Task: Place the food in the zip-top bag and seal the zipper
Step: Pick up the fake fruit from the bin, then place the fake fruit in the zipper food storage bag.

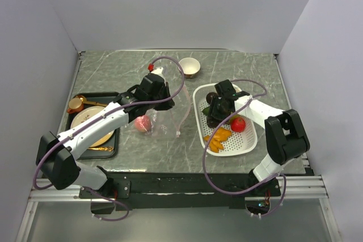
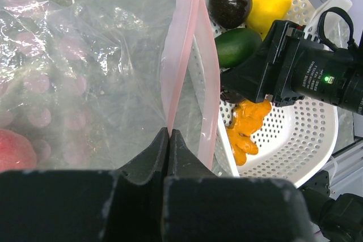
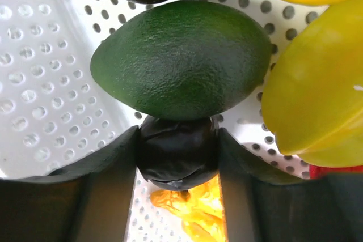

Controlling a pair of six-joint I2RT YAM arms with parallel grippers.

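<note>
The clear zip-top bag (image 1: 165, 111) lies at the table's middle, with a pink-red food piece (image 1: 143, 124) inside; the piece also shows in the left wrist view (image 2: 12, 150). My left gripper (image 2: 169, 131) is shut on one lip of the pale pink zipper (image 2: 180, 43) at the bag's mouth. My right gripper (image 3: 177, 140) is down in the white basket (image 1: 249, 140), shut on a dark brown piece (image 3: 177, 154). A green piece (image 3: 181, 60) lies just beyond it, touching it. Yellow pieces (image 3: 309, 89) lie to its right and an orange piece (image 3: 195, 211) below.
The basket also holds a dark round piece (image 2: 229, 3), a red piece (image 1: 238, 124) and orange pieces (image 1: 218, 138). A black tray (image 1: 113, 150) with gold dishes stands at the left. A white bowl (image 1: 190, 67) stands at the back.
</note>
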